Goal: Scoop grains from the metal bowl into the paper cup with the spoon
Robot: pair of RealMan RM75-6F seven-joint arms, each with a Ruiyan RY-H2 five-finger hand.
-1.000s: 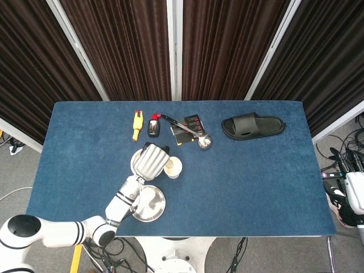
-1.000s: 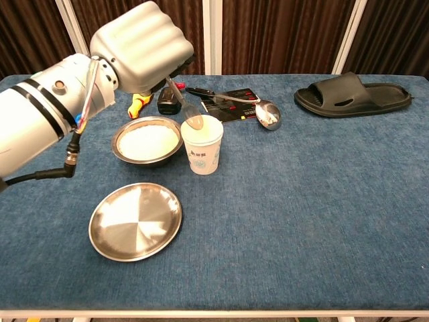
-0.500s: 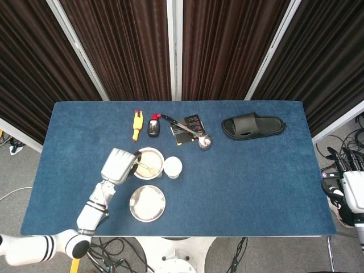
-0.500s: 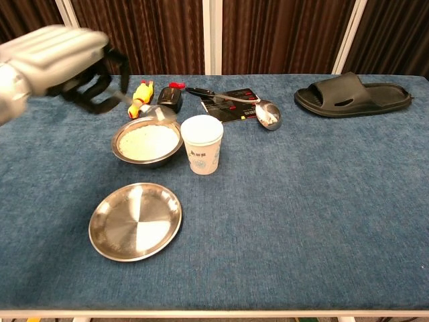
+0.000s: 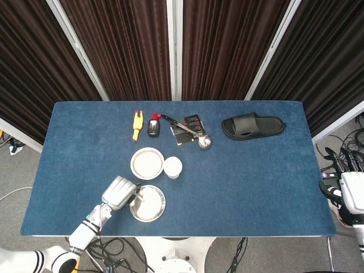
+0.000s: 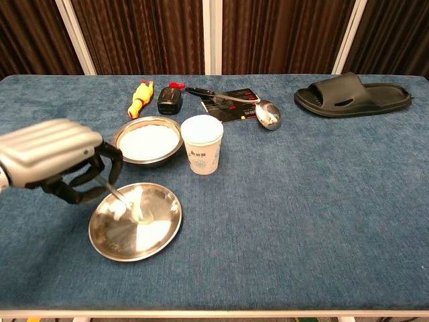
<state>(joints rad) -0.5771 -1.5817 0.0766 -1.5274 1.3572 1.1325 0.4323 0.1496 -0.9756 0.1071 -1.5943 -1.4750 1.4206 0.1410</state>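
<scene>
The metal bowl [image 6: 146,141] of pale grains [image 5: 147,163] sits left of the white paper cup [image 6: 202,153], which stands upright [image 5: 172,167]. My left hand [image 6: 57,161] is low at the front left of the table [image 5: 118,192] and grips a small metal spoon [image 6: 124,199]. The spoon's tip lies over the flat metal plate [image 6: 157,231], in front of the bowl. My right hand [image 5: 348,187] hangs off the table's right edge, holding nothing, its fingers apart.
Along the back lie a yellow toy [image 6: 139,96], a small black device [image 6: 169,99], a large ladle [image 6: 267,114] on a black card [image 6: 231,106], and a black slipper [image 6: 352,94]. The plate [image 5: 156,211] is near the front edge.
My left hand has carried the spoon from above the cup, back past the bowl, down to the front left over the plate. Cup and bowl have not moved.
</scene>
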